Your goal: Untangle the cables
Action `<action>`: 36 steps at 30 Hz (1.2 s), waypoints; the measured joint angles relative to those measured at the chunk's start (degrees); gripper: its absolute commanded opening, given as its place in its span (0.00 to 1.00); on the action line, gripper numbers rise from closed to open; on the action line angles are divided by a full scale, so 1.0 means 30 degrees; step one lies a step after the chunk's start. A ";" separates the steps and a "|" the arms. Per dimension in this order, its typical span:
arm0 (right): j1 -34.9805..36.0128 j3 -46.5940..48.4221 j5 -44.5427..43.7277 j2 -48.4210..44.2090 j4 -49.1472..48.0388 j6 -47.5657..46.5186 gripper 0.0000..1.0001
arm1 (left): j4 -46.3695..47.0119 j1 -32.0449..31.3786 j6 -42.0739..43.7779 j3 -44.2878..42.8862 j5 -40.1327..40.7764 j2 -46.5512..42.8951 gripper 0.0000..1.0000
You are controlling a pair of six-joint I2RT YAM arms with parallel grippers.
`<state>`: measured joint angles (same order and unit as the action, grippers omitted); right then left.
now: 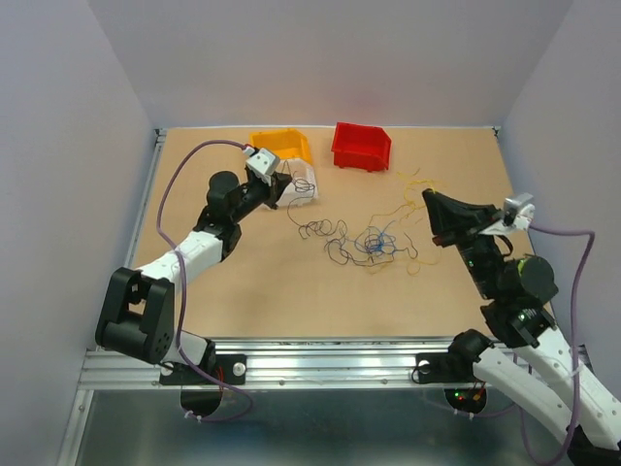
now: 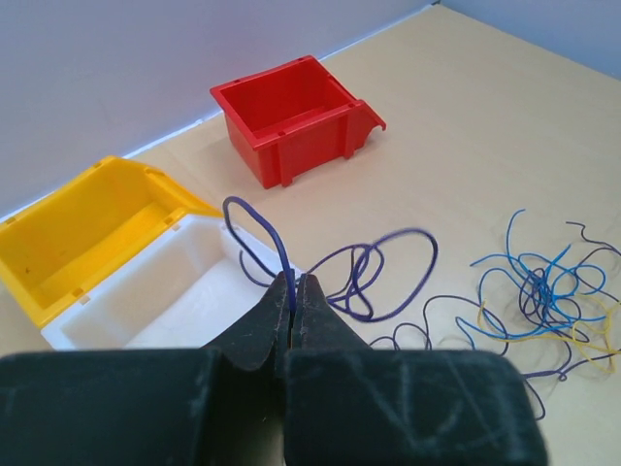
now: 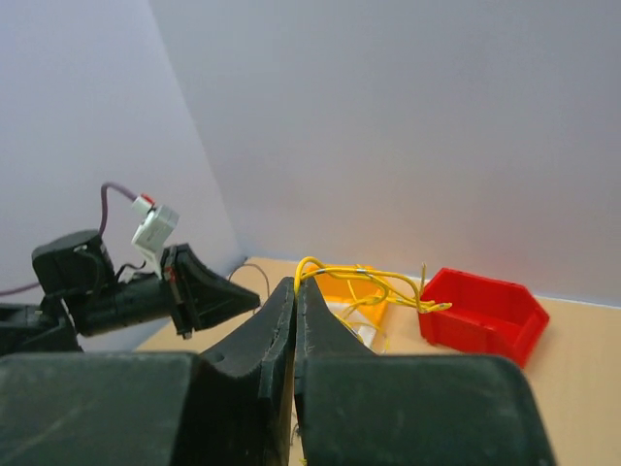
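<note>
A tangle of thin cables [image 1: 374,243], blue, dark and yellow, lies on the table's middle; it also shows in the left wrist view [image 2: 548,296]. My left gripper [image 1: 289,186] is raised over the white bin and is shut [image 2: 293,283] on a dark purple cable [image 2: 267,233] that loops back down to the tangle. My right gripper [image 1: 430,200] is raised to the right of the tangle. It is shut [image 3: 297,285] on a yellow cable [image 3: 378,277] whose curly end sticks out past the fingertips; the cable also shows in the top view [image 1: 412,184].
A yellow bin [image 1: 281,144], a red bin [image 1: 361,146] and a white bin [image 1: 303,183] stand at the back of the table. In the left wrist view the red bin [image 2: 291,116], yellow bin [image 2: 87,228] and white bin [image 2: 165,291] lie ahead. Pale walls enclose the table.
</note>
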<state>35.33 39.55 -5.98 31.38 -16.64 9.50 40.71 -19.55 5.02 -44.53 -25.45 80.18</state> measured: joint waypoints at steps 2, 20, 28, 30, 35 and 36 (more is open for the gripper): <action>0.0000 -0.0437 -0.0780 -0.1341 0.0233 0.0007 0.00 | -0.0095 -0.0007 0.0036 -0.0175 -0.0444 0.0109 0.00; 0.0000 -0.0153 0.2805 0.0393 0.1166 0.0299 0.01 | -0.4954 -0.5581 0.7082 -0.1297 -0.3373 0.0131 0.99; 0.0000 0.1887 0.9806 0.4473 0.1326 0.0342 0.03 | -0.4728 -0.5566 0.6900 -0.1217 -0.3912 -0.0903 0.99; 0.0000 0.2135 1.1591 0.5450 0.1377 0.0321 0.04 | -0.3920 -0.5428 0.6674 -0.0568 -0.3643 -0.1392 0.99; 0.0000 0.2164 1.3019 0.6572 0.1428 0.0248 0.04 | -0.2368 -0.5027 0.6754 0.1953 -0.2506 -0.3956 0.99; 0.0000 0.2164 1.3151 0.6747 0.1428 0.0219 0.04 | -0.2106 -0.4991 0.6849 0.2295 -0.2266 -0.4473 0.99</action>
<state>35.33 46.04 33.47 51.62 -12.36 10.15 34.39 -34.52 25.56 -37.65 -32.25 66.76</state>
